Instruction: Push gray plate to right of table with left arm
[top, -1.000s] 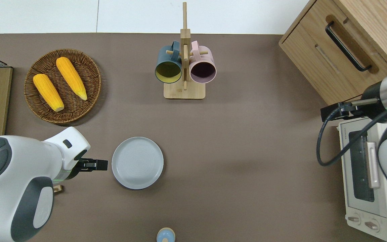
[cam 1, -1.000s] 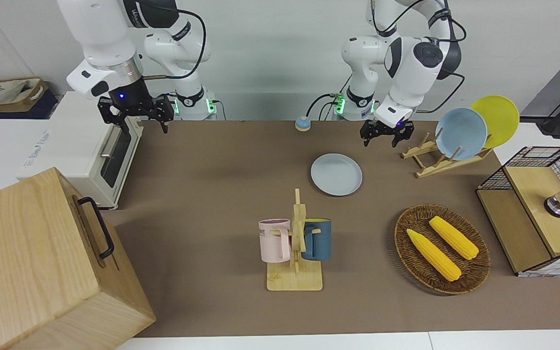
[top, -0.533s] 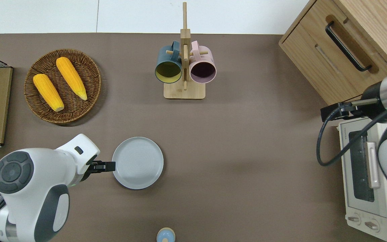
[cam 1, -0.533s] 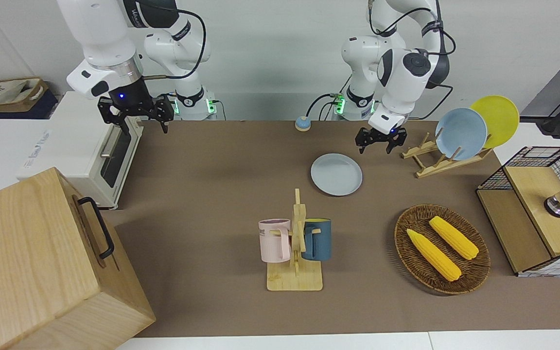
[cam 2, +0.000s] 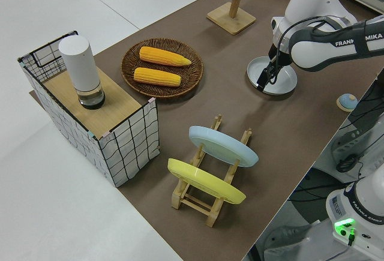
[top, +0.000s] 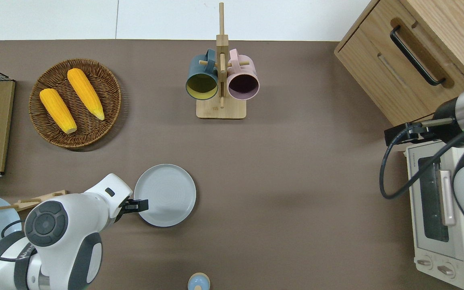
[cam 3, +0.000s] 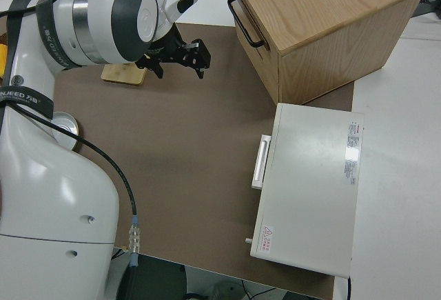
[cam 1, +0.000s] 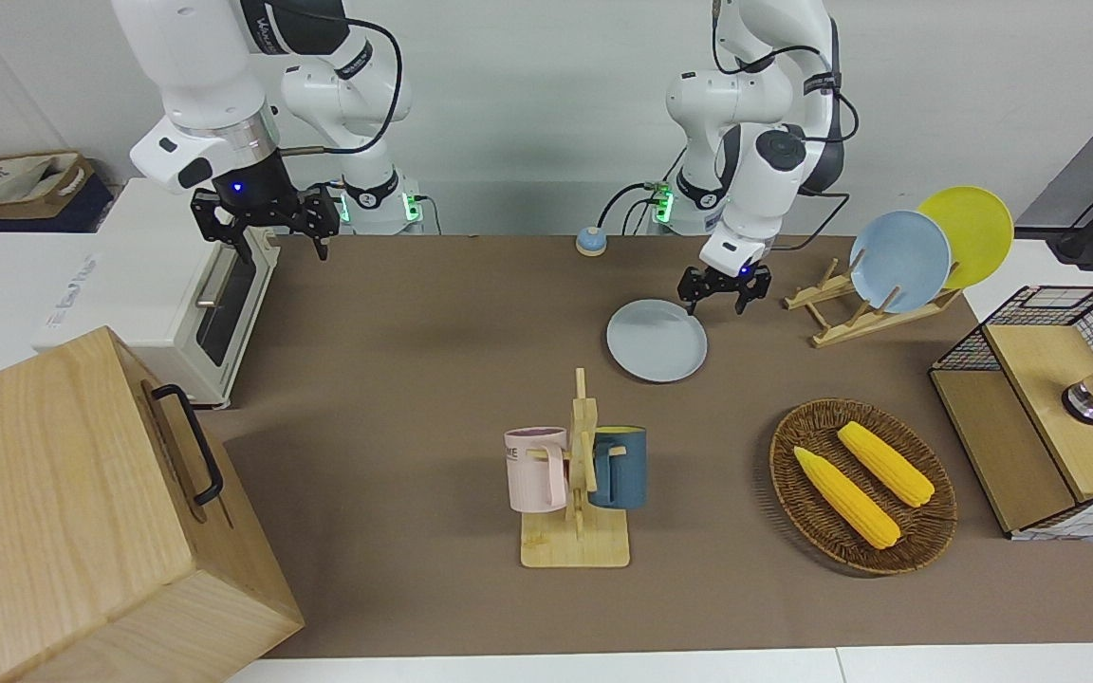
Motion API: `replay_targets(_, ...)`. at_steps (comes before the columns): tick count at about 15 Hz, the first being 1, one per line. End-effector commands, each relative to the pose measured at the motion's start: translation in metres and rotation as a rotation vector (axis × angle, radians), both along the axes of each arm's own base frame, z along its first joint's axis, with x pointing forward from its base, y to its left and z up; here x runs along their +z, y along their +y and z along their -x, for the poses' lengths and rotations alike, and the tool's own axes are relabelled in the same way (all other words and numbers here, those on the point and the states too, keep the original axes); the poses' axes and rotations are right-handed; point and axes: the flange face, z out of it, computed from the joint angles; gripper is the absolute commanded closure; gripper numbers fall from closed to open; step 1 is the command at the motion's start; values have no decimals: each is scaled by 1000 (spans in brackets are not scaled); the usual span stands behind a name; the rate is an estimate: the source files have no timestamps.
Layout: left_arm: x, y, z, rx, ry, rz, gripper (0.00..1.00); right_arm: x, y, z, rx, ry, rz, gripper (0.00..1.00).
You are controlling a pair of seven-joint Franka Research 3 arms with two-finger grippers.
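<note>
White left arm [cam 1: 757, 161] bent down | fingers [top: 142, 205] spread at gray plate [top: 167, 193] rim | right arm parked

the table [cam 1: 395, 313] carries the gray plate [cam 1: 657, 341] and wicker basket [cam 1: 862, 486].

A plain white wall [cam 1: 527, 85] rises past the robots' end of the scene, evenly lit. The floor [cam 2: 54, 201] is pale and smooth. A brown paper bag [cam 1: 10, 180] sits on a dark stand in one corner.

Robot lab: 2 arms [cam 1: 765, 142], table [cam 1: 414, 379].
</note>
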Motion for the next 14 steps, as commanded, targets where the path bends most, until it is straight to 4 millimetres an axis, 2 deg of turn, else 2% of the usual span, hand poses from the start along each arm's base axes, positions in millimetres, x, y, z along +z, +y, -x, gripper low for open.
replay_targets(1,-27,-10,2,20,-3,18,7,3,0,3,-4,4,-6,17)
replay_targets(10,-47,-5,-2,19,6,20,15,3,0,3,-4,4,-6,17)
replay_targets(11,-47,-5,-2,20,6,20,46,3,0,3,-4,4,-6,17)
replay_targets(12,-47,-5,-2,19,6,20,133,3,0,3,-4,4,-6,17)
replay_targets(13,-47,-5,-2,18,6,19,267,3,0,3,-4,4,-6,17)
replay_targets(14,-47,-5,-2,18,6,19,337,3,0,3,-4,4,-6,17)
